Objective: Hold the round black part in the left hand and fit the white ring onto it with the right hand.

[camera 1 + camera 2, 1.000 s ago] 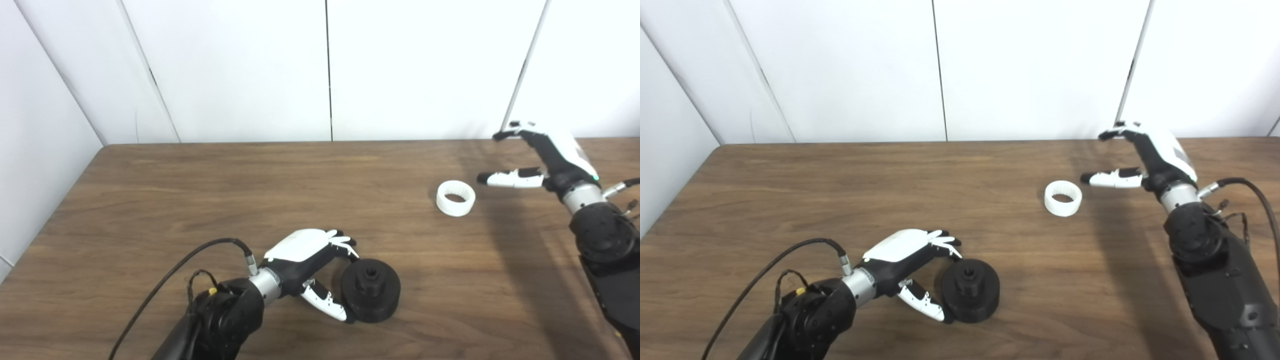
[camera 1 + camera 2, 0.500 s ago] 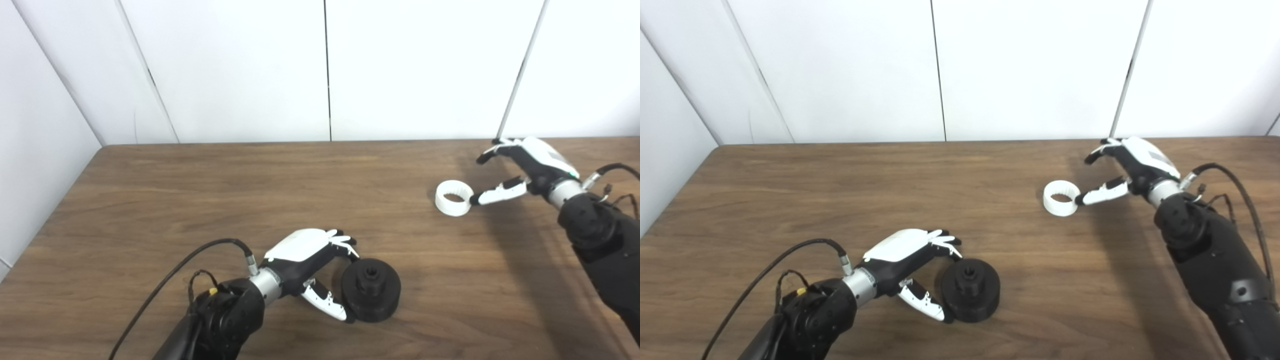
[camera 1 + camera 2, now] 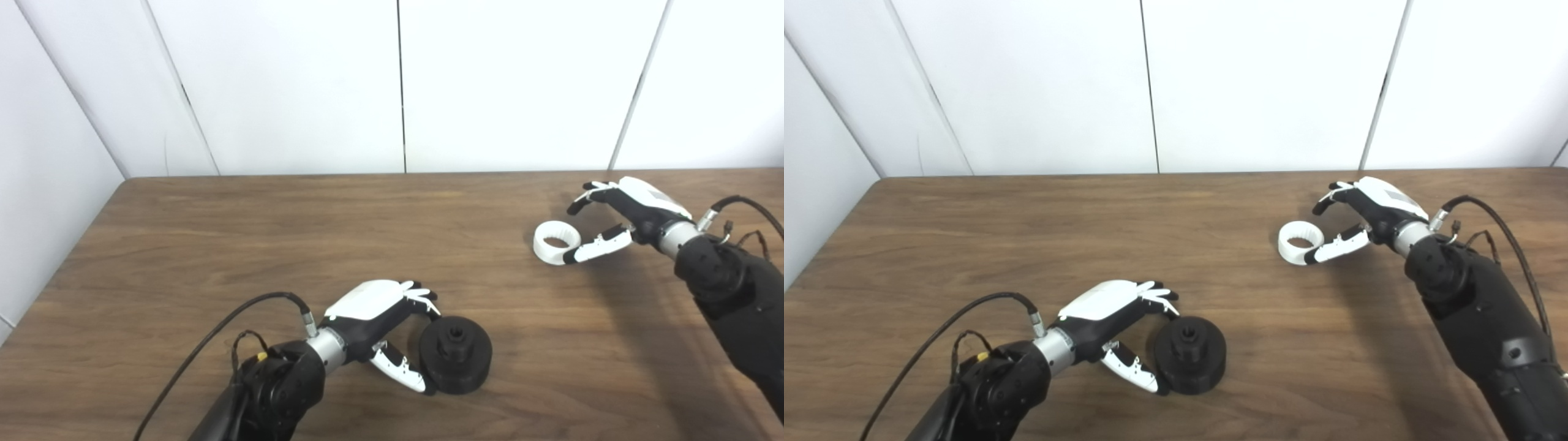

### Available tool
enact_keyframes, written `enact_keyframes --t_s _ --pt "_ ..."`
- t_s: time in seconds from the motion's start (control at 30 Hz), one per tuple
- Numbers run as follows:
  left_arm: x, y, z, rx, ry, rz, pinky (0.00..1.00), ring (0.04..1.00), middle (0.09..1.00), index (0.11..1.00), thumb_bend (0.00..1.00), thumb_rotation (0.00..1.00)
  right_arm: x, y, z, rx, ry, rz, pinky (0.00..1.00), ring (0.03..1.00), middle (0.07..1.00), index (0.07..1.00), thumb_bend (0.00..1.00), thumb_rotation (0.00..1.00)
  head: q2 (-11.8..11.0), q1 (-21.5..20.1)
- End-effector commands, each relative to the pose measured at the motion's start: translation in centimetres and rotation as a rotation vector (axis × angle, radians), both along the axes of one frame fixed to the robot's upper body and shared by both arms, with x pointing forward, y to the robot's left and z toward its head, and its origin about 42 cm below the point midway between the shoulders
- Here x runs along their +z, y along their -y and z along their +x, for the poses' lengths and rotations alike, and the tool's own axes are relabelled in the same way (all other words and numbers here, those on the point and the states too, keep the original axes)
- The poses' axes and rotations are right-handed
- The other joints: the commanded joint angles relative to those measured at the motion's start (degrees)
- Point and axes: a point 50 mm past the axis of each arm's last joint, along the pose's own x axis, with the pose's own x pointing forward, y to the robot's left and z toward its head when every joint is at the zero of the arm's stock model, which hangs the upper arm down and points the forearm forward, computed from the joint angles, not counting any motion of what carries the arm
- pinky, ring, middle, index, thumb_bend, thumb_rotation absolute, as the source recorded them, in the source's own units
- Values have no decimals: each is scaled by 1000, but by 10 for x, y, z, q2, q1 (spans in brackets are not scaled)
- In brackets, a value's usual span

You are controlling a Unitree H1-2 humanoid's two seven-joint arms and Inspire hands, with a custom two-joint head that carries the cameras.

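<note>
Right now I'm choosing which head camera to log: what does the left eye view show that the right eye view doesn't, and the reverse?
Only the left eye view: more of the left wall beside the table. Only the right eye view: the right arm's whole cable and a further wall seam. Both: the ring between the open right hand's thumb and fingers, the black part on the table, and the open left hand beside it.

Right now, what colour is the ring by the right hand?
White ring, clearest in the left eye view.

paired head cameras, high, facing table (image 3: pixel 306 233)
</note>
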Motion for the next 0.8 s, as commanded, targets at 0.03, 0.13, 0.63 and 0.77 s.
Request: enact_keyframes --t_s 0.03,0.13,0.63,0.77 --pt "14 3 7 -7 61 -5 1000 1000 939 716 879 299 26 -2 5 18 60 -8 1000 1000 959 728 957 366 1 2" --pt "15 3 7 -11 65 -7 1000 1000 936 714 879 300 23 -4 4 23 54 -2 1000 1000 960 729 949 358 1 2" --pt "15 3 6 -12 63 -3 1000 1000 939 716 877 314 16 -14 5 33 40 8 1000 1000 951 735 937 410 1 3" --pt "15 3 5 -10 59 -7 1000 1000 939 716 877 308 16 -15 6 37 44 11 1000 1000 949 735 930 409 2 3"
